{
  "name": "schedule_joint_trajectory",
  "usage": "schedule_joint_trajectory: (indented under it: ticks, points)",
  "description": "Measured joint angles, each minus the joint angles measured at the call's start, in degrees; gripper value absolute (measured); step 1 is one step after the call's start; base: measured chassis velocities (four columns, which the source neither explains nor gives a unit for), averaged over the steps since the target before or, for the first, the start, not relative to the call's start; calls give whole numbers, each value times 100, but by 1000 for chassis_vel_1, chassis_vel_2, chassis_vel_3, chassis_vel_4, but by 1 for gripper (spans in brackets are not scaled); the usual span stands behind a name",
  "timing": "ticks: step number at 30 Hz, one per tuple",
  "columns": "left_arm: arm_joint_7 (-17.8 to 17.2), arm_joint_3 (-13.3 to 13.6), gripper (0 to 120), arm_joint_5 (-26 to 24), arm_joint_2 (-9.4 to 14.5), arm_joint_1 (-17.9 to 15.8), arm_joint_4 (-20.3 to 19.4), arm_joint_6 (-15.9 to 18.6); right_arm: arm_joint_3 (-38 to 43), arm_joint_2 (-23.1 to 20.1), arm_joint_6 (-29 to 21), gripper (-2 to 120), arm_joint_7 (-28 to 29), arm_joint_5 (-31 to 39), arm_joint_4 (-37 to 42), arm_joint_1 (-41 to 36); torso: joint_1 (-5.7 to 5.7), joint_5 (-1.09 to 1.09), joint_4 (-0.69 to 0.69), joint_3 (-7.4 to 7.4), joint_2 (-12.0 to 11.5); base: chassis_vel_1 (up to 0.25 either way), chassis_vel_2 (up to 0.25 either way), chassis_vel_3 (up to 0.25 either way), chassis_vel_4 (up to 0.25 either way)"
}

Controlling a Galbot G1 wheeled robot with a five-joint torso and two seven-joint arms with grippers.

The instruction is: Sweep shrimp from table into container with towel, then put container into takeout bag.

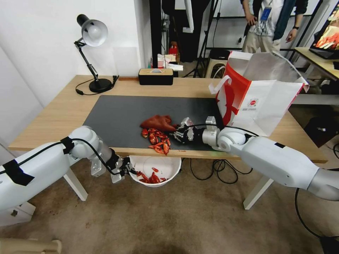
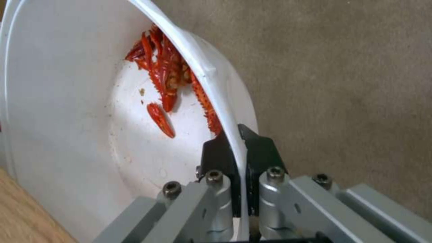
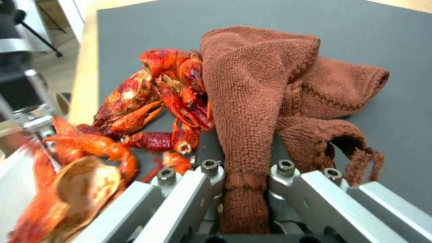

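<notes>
— Below the bench's [image 1: 63, 116] near edge, what is the left arm doing?
— It reaches out low, its left gripper [image 1: 124, 168] holding the container [image 1: 169, 165] just under the edge; the fingers [image 2: 218, 158] are clamped on the white rim.
— And the right arm?
— It lies across the bench from the right, elbow bent, the right gripper [image 1: 179, 133] low on the dark mat [image 1: 116, 113]. Its fingers are pinched on the towel [image 1: 157, 122], which lies crumpled just behind the shrimp [image 1: 157, 139] piled at the mat's near edge.
— What do the wrist views add?
— The left one looks into the container: several shrimp lie against its wall. The right one shows the towel's fold gripped between the fingers, touching the pile.
— Any writing?
— The takeout bag [image 1: 261, 102] stands open on the bench's right end with a round red logo; its text is too small to read.
</notes>
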Motion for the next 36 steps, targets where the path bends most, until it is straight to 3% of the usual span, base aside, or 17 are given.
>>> schedule_joint_trajectory:
  ticks: [36]
  points:
    - [36,73,0,-48,3,-134,74,22,178,-987,87,4,-81,-166,1680,-1022,1,-1,-1,0,1,0,0,0,0]
